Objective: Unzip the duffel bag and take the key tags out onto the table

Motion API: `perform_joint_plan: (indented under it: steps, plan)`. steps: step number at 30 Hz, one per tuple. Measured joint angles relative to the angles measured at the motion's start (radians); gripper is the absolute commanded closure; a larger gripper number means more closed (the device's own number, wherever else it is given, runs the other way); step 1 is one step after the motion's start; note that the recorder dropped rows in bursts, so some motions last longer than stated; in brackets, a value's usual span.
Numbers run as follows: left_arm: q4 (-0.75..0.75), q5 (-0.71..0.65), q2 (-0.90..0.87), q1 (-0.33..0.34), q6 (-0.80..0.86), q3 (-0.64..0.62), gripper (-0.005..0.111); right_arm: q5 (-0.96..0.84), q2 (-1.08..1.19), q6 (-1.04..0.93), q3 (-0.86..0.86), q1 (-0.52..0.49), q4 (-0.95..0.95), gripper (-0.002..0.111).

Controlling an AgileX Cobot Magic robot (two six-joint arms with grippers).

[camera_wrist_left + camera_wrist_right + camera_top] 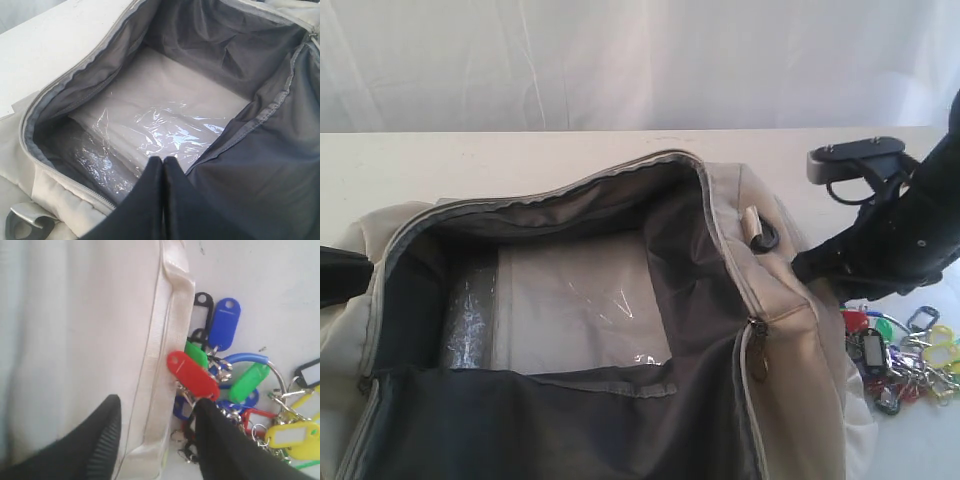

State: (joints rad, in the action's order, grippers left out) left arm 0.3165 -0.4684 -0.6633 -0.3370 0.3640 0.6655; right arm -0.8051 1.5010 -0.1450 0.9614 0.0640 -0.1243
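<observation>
Key tags [225,385]: lying in a loose bunch on the desk [520,160], outside the duffel bag [790,330], hard against its right end wall; red, green, blue, yellow and black tags fanned on metal rings. Looks like a spot picked for the shortest carry out of the opening.
Duffel bag: flat on the desk, zipper [757,350] run open, mouth spread wide so the dark lining [690,250] and the floor show.
Bag contents: only a clear plastic sheet [580,310] over the base panel; no tags visible inside.
Right hand [156,401]: jaws apart, gripping nothing; one finger over the bag's webbing strap [172,315], the other just above the red tag, as after a release. Cannot tell whether that finger touches the bunch.
Left hand [162,162]: fingers pressed together, nothing visible between them; poised over the near edge of the opening, wrist camera looking into the bag.
Task standing: judged complete or nearly so, bag unzipped and tags on the desk.
Caution: rings close under the right finger; a careless lift may snag the bunch.
</observation>
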Motion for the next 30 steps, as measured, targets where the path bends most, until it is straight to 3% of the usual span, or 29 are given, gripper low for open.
perform_joint_plan:
  steps: [6,12,20,30]
  plan:
    - [0.000,0.000,0.000,0.000,0.000,0.000,0.107,-0.104,-0.202,0.000,0.003,0.000,-0.008,0.078]
    - [0.000,0.000,0.000,0.000,0.002,0.000,0.107,-0.133,-0.429,0.000,-0.002,0.000,-0.057,0.108]
    - [-0.015,-0.006,0.000,0.000,0.049,0.000,0.107,0.015,-0.677,0.000,-0.080,0.000,-0.057,0.108]
    - [-0.021,-0.017,0.000,0.000,0.027,0.000,0.107,0.048,-0.741,0.000,-0.087,0.000,-0.057,0.108]
